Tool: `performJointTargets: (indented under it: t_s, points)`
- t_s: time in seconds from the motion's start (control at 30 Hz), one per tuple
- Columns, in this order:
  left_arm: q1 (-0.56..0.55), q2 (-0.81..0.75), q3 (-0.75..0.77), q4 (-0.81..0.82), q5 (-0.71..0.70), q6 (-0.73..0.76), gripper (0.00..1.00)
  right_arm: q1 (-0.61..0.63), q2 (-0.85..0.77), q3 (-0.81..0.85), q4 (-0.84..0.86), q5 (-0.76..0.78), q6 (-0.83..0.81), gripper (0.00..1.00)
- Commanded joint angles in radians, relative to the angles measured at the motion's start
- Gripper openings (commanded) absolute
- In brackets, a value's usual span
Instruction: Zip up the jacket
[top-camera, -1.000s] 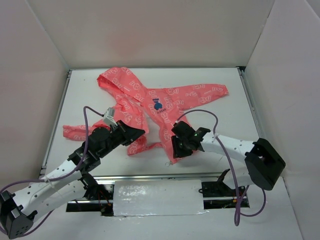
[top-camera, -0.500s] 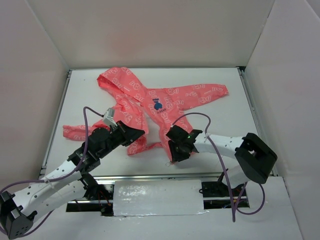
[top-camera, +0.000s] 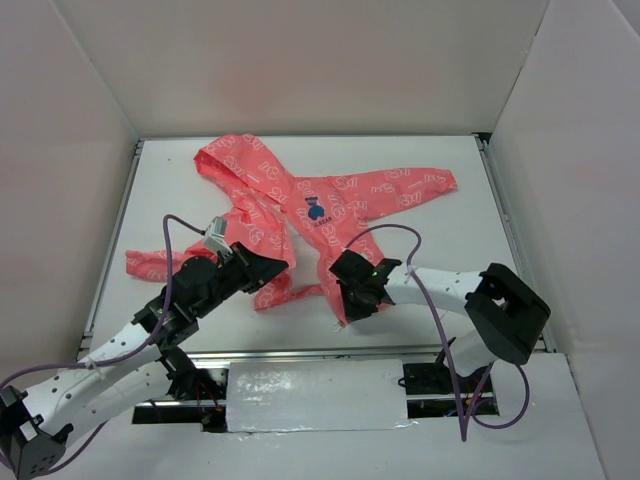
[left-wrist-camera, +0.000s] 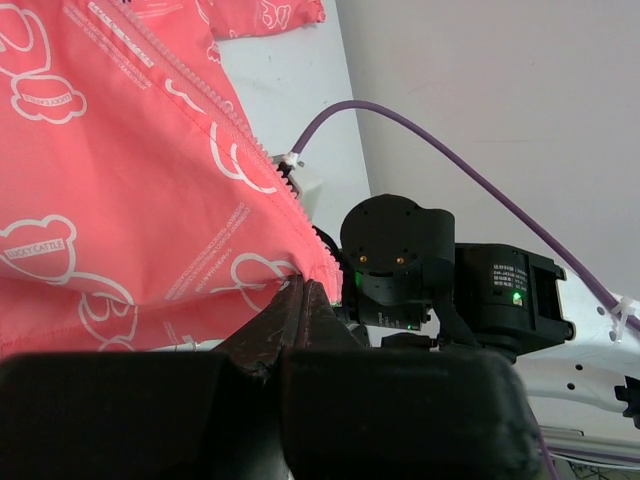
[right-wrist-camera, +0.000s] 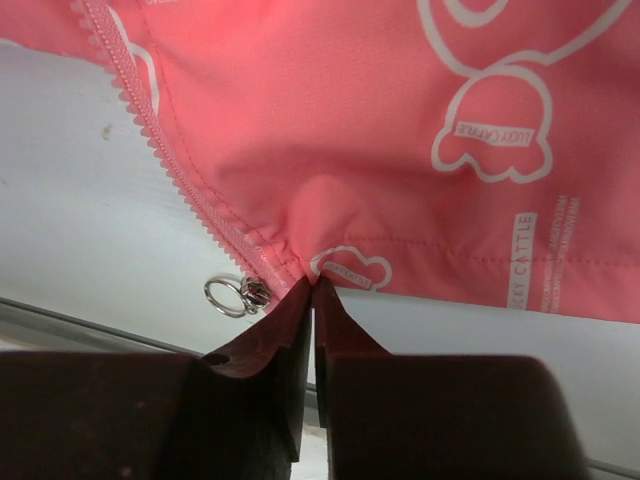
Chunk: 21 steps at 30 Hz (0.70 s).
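Observation:
The coral-pink jacket (top-camera: 300, 205) lies open on the white table, hood at the far left, blue emblem (top-camera: 316, 209) on the chest. My left gripper (top-camera: 270, 268) is shut on the hem corner of the left front panel (left-wrist-camera: 150, 200), beside its zipper teeth (left-wrist-camera: 200, 100). My right gripper (top-camera: 345, 300) is shut on the bottom hem of the right panel (right-wrist-camera: 400, 130). In the right wrist view the silver zipper slider with its ring pull (right-wrist-camera: 238, 294) hangs at the bottom of the zipper tape (right-wrist-camera: 170, 170), just left of my fingertips (right-wrist-camera: 300, 300).
White walls enclose the table on three sides. The jacket's right sleeve (top-camera: 410, 185) reaches far right and its left sleeve (top-camera: 150, 265) lies near the left edge. A metal rail (top-camera: 300, 352) runs along the table's near edge. The right arm shows in the left wrist view (left-wrist-camera: 450, 280).
The right gripper has moved down to the hem and now pinches its bottom corner. The left arm has barely moved, still holding its panel.

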Motion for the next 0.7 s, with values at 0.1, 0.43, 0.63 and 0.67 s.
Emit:
performJointTargets:
  t_s: [0.1,0.43,0.63,0.67]
  points:
    - [0.0,0.0,-0.007,0.03,-0.012,0.0,0.0,0.015,0.018,-0.04,0.081,0.006,0.055,0.0]
    - [-0.001,0.005,-0.034,0.054,-0.01,0.009,0.0,0.032,-0.258,-0.162,0.307,-0.049,0.154,0.0]
    - [-0.003,0.014,-0.062,0.056,-0.016,0.031,0.0,0.04,-0.24,-0.181,0.252,0.032,0.161,0.35]
    - [-0.003,0.011,-0.071,0.059,-0.016,0.031,0.0,0.038,-0.246,-0.18,0.247,0.038,0.158,0.44]
